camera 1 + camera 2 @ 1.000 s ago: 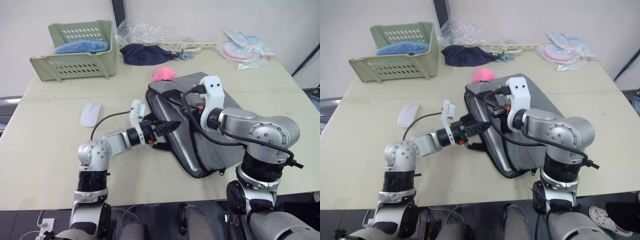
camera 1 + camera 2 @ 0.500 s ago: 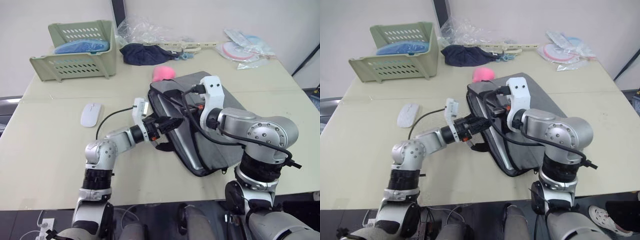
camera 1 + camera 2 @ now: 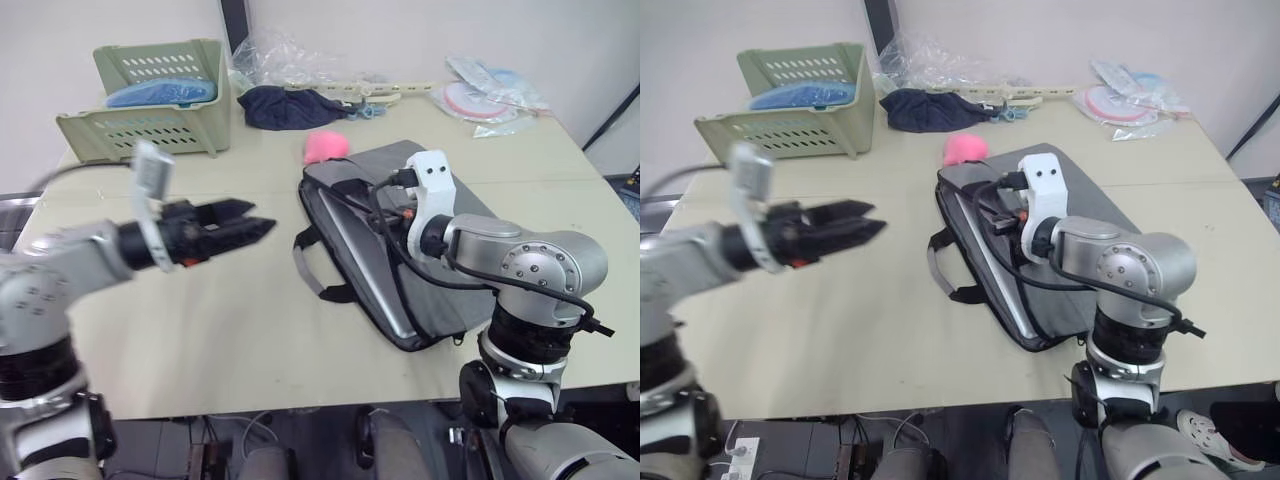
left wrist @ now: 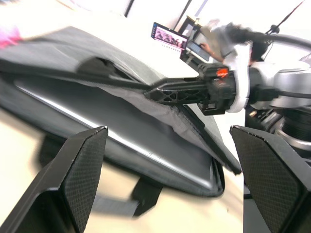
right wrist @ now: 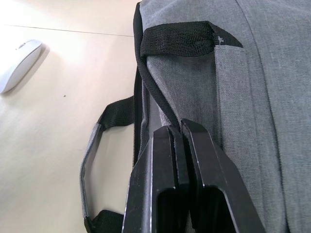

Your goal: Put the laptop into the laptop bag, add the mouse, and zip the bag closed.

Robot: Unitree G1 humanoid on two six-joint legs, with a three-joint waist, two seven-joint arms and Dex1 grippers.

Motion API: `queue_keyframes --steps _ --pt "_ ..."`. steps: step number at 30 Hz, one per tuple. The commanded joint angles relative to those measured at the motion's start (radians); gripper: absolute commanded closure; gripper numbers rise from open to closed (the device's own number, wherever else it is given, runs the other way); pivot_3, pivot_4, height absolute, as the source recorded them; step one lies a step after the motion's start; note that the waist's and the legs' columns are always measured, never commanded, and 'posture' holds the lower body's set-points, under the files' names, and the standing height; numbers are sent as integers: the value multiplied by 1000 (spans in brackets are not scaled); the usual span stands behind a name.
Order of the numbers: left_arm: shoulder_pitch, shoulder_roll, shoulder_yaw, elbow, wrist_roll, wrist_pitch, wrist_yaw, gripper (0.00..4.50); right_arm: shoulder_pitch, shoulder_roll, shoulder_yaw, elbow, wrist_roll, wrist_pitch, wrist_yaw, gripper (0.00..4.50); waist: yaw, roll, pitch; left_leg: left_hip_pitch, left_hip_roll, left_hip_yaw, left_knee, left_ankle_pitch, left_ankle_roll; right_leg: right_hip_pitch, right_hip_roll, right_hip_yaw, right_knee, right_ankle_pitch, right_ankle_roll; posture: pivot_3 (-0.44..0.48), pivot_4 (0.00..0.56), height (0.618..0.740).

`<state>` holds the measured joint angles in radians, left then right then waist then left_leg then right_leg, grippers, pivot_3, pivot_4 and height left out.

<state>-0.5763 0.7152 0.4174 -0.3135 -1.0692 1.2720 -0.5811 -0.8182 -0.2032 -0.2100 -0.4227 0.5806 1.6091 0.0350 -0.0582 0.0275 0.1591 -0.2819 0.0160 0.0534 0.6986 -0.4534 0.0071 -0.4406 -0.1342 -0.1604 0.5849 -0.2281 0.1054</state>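
Observation:
The grey laptop bag (image 3: 372,165) lies on the table with its long side unzipped, and the silver laptop (image 4: 121,133) is inside it. My right gripper (image 5: 176,130) is shut on the edge of the bag's upper flap and holds it raised. My left gripper (image 3: 258,217) hovers open above the table to the left of the bag, holding nothing, and its fingers (image 4: 82,170) stand wide apart facing the opening. The white mouse (image 5: 17,60) rests on the table left of the bag. In the eye views my left arm hides it.
A green basket (image 3: 150,100) holding a blue item stands at the back left. A pink plush toy (image 3: 325,147) lies just behind the bag, with a dark cloth (image 3: 285,105) and plastic packets (image 3: 490,95) further back. The bag's black handle (image 3: 312,270) loops out onto the table.
My left gripper has pulled away from the bag's opening, rising to the left, and now covers the mouse in the eye views. The right gripper keeps its hold on the flap.

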Motion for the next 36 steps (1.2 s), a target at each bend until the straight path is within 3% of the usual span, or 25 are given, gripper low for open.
queue_keyframes --steps 1,5,13,16,19,25,30,36 --pt "-102 175 128 102 -29 -27 -71 92 -10 -43 -2 -16 6 5 40 2748 0 0 0 0 0 0 0 0 0 0 0 0 0 0 0 0 150 740" --pt "-111 214 107 125 -21 -53 -91 92 -39 -60 -2 -29 12 5 69 1016 -3 0 0 2 0 2 -1 0 -1 0 0 0 0 0 0 0 150 740" --pt "-87 311 93 169 26 -121 -181 92 -211 -253 -69 -18 148 4 243 1016 -26 0 2 1 0 4 -2 0 -1 -3 1 -1 2 -1 -2 0 150 740" --pt "-93 410 71 239 93 -196 -286 92 -261 -475 -49 33 177 -119 434 1016 -28 0 6 2 0 5 -3 0 -1 -3 1 -1 1 -1 -2 0 150 740" --pt "-64 539 34 311 182 -306 -459 92 -253 -732 36 128 121 -360 709 1016 -27 -1 11 1 0 7 -4 0 -2 -3 1 -1 0 -1 -2 0 150 740" --pt "-83 705 32 506 251 -415 -704 92 -277 -963 136 305 39 -671 1074 1016 -28 -4 20 0 1 15 -6 0 -2 -3 -1 1 -1 -1 -2 0 150 740" --pt "-125 739 9 600 276 -457 -769 92 -307 -992 190 383 -6 -775 1200 1016 -25 -4 24 0 2 15 -5 0 -2 -4 -1 1 0 -1 -2 0 150 740" --pt "-48 713 77 572 292 -448 -755 92 -317 -959 215 403 -32 -810 1230 1016 -18 -5 26 -3 2 15 -1 0 -2 -4 -1 0 1 -1 -2 0 150 740"
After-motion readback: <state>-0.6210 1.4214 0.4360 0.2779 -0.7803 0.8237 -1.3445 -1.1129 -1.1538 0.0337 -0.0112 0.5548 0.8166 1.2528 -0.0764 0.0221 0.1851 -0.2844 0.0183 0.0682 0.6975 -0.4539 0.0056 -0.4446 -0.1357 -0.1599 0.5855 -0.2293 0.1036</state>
